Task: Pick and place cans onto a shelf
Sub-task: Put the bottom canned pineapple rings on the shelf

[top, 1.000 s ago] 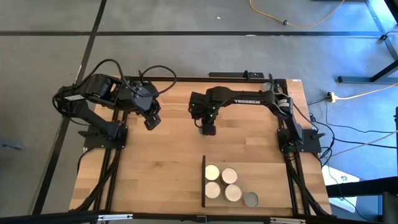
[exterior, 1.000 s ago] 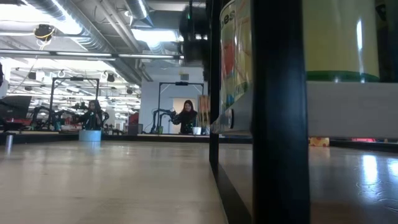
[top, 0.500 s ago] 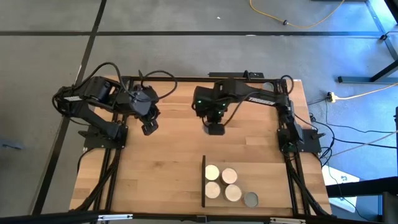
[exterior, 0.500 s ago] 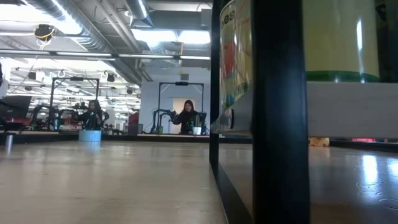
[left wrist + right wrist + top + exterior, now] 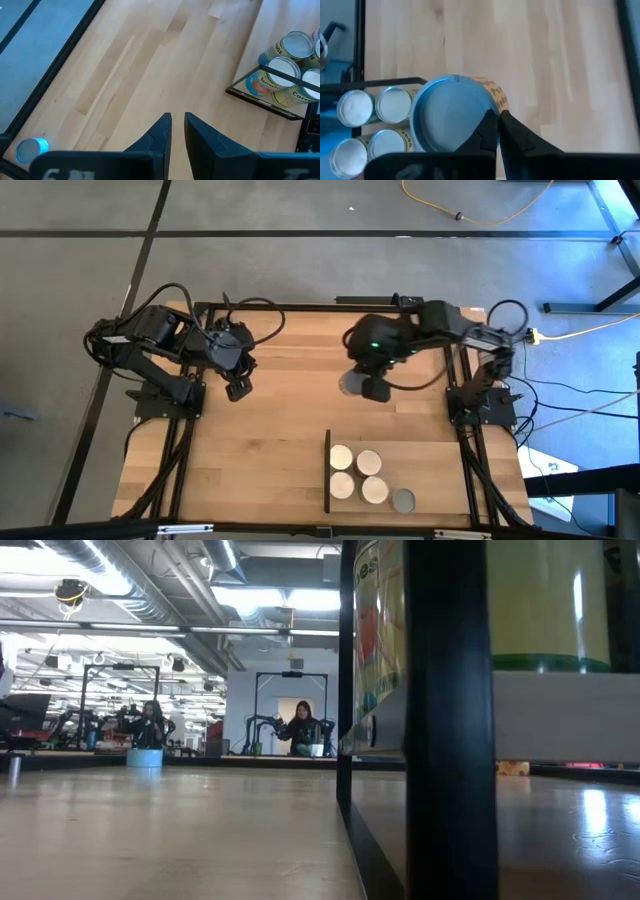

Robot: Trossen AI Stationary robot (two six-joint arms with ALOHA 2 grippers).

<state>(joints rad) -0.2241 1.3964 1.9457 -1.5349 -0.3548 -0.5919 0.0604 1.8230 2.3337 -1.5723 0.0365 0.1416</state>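
Note:
My right gripper [image 5: 372, 388] is over the middle of the table, shut on a grey-topped can [image 5: 349, 385] with an orange label, which also shows in the right wrist view [image 5: 447, 115]. The shelf [image 5: 328, 470], with its black upright edge, lies at the near side. Several cream-topped cans [image 5: 356, 473] and one grey-topped can [image 5: 403, 500] stand on it on their bases. My left gripper [image 5: 238, 389] is slightly open and empty at the far left, above bare wood [image 5: 177, 117]. My right gripper [image 5: 495, 114] pinches the can's top rim [image 5: 487, 102] between its two fingers, at the side of the can toward the table's right edge. The fingers come from above, pointing down. The can stays upright, its top up.
A small blue-topped can [image 5: 32, 150] stands near the table's far left edge and also shows in the low view [image 5: 145, 755]. In the low view the shelf's black upright [image 5: 445, 720] and the cans behind it fill the right half. People sit in the room beyond.
My right gripper has gone toward the table's right edge with the can, and its arm has swung back toward its base. The can stays upright.

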